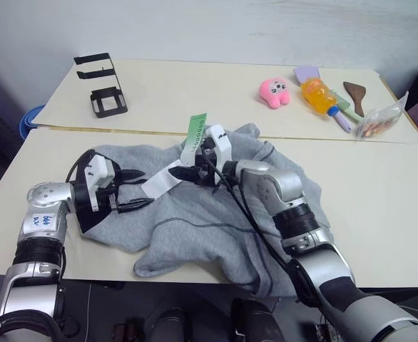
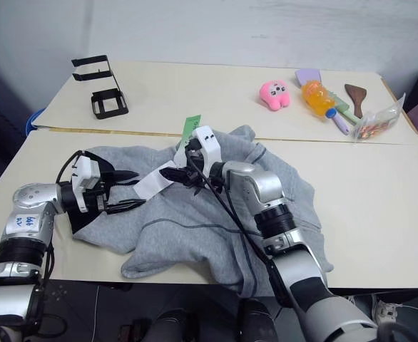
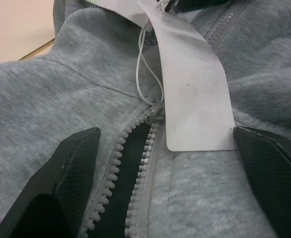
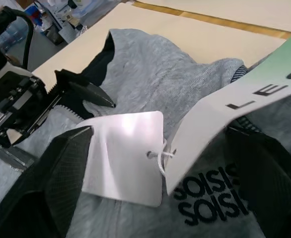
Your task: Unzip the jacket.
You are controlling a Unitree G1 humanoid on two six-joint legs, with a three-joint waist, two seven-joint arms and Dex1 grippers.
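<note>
Grey jacket (image 1: 216, 221) on a table, zip barely started.
Both grippers gape empty at its zipper pull (image 3: 156, 108) — left gripper (image 1: 139, 191) just beside, right gripper (image 1: 187, 173) by the hang tags (image 4: 123, 156); most teeth remain joined.

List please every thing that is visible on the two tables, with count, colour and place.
jacket: one, light grey, near table, zip partly open
hang tags: two, white and white-green, on the jacket's zip
wire stand: one, black, far table, left
plush toy: one, pink, far table
bottle: one, orange, far table, right
spatulas: three, brown, purple and green, far right
snack bag: one, clear, far right
left end effector: open, at zip
right end effector: open, over tags
</note>
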